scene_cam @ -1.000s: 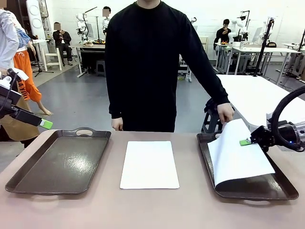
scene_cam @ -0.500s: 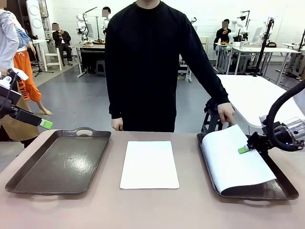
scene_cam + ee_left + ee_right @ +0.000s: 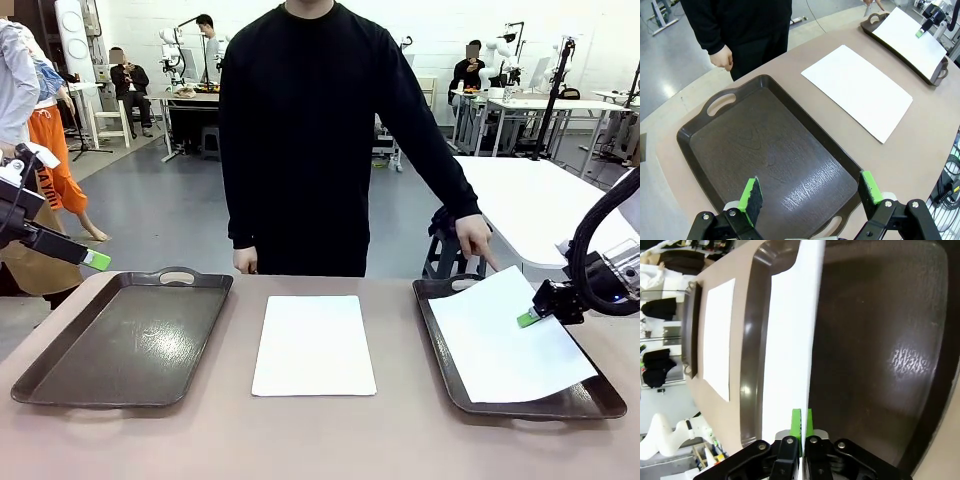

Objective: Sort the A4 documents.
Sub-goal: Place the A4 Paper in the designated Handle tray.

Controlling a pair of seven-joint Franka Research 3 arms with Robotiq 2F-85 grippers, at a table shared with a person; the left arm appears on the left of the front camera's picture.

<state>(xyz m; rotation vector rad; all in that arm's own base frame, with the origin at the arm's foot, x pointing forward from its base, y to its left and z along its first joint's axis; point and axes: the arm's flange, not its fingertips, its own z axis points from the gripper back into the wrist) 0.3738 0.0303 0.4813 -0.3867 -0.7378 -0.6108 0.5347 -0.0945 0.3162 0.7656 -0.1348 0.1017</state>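
Pinching right edge of A4 sheet (image 3: pixel 505 345), right hand (image 3: pixel 527 319) was clamped shut; sheet lay in right tray (image 3: pixel 432 330), long axis near-to-far, slightly skewed. Second sheet (image 3: pixel 314 344) lay flat on table (image 3: pixel 400 440) between trays, long axis toward person (image 3: pixel 300 130). Left hand (image 3: pixel 810 192) hung open by left tray (image 3: pixel 705 150).

Dark brown left tray (image 3: pixel 120 340), matching right tray (image 3: pixel 585 402), tan table (image 3: pixel 320 440)

The left claw (image 3: pixel 810 189) hangs with jaws wide apart over the near end of a dark brown handled tray (image 3: pixel 765 150). Ahead and right of it, a white A4 sheet (image 3: pixel 857 90) lies flat on the counter (image 3: pixel 920 145). Farther off, a second A4 sheet (image 3: pixel 905 37) rests on another tray (image 3: pixel 936 76).
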